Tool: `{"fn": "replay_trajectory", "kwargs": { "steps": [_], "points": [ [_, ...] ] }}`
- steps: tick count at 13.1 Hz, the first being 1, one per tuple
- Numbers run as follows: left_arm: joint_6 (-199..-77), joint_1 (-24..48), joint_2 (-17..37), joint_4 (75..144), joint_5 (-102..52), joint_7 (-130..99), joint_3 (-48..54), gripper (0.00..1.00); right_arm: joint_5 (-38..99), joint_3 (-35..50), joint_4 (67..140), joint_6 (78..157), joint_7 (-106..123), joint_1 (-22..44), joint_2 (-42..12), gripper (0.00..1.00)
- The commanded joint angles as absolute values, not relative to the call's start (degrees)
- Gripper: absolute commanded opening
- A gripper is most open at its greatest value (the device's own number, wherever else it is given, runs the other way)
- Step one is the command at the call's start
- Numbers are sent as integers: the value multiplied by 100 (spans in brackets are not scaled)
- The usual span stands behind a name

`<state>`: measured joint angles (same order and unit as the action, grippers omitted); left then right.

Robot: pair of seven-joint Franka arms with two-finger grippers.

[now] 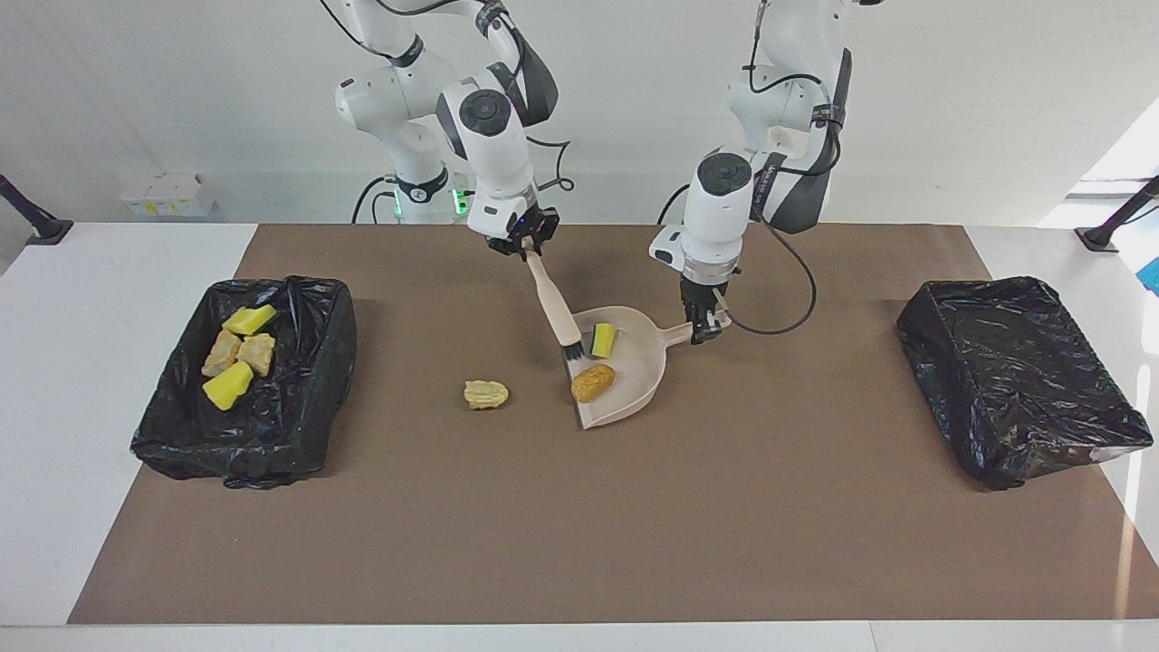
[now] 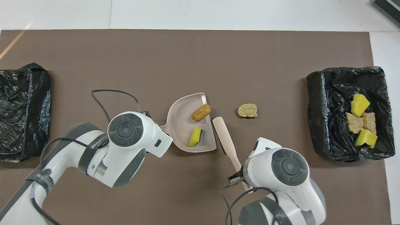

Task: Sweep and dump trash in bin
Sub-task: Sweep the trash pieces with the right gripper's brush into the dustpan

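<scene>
Facing view: the left hand pinched the dustpan handle. The right hand pinched the brush. A yellow sponge and bread lump lay inside; a beige piece sat at nine o'clock on the counter.
</scene>
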<state>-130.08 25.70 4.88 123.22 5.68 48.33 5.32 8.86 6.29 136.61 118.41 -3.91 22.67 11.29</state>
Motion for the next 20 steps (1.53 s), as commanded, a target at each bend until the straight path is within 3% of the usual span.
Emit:
{"fn": "replay_trajectory", "kwargs": {
  "steps": [1,5,7,11,20],
  "points": [
    [-12911,2365,492,12103,633,4860,545,0,380,668,13658,11777,-202,1820,1081,0],
    [-12350,2189,536,11629,598,5071,545,0,-342,659,12747,11716,-501,1416,398,0],
    [-12261,2162,536,11549,589,5071,536,0,-465,694,12289,11681,-231,741,11,0],
    [-12296,2153,510,11654,589,5036,536,0,-1002,694,11603,11628,-70,712,-825,0],
    [-12261,2514,484,12137,659,4026,562,0,446,721,11883,11005,-879,1283,-703,0]
  ]
}}
